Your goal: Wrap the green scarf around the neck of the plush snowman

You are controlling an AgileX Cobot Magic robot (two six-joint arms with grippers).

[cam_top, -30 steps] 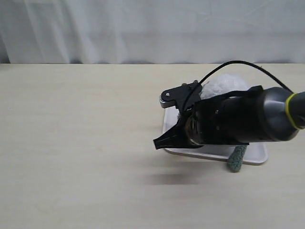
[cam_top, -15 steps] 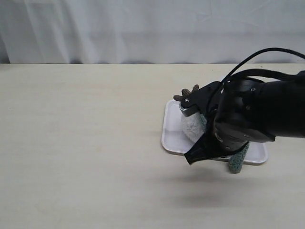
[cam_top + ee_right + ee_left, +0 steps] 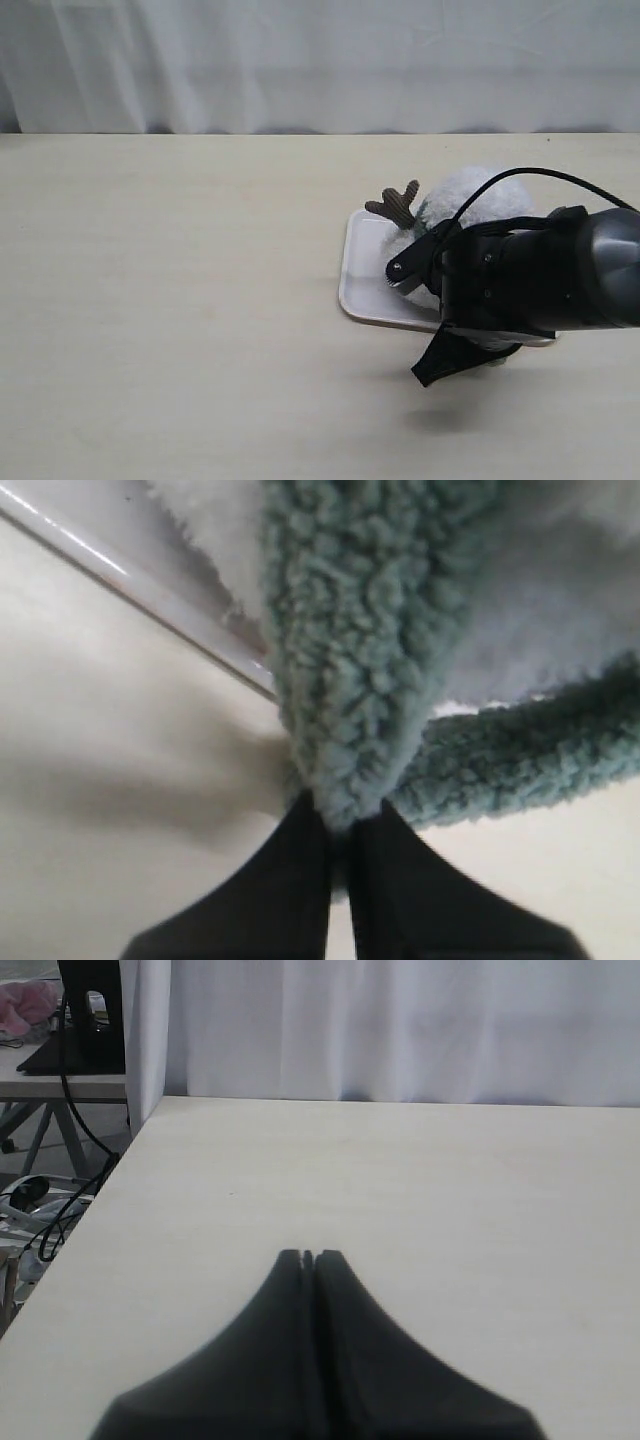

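Right wrist view: right hand (image 3: 345, 818) clenched on a narrow bunch of the green scarf (image 3: 350, 660), thin bite. Scarf runs up against the plush snowman (image 3: 480, 190) on the tray (image 3: 362, 270), near the bench (image 3: 180, 300) right edge. Risks: fuzzy knit slips out of the pinch; a hard pull drags the snowman off the tray. Left hand (image 3: 308, 1258) clamped shut, empty.

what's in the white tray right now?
The plush snowman: its white fluff and one brown twig arm show. The green scarf crosses the tray rim, pinched in the right claw. The right arm hides the rest, neck included.
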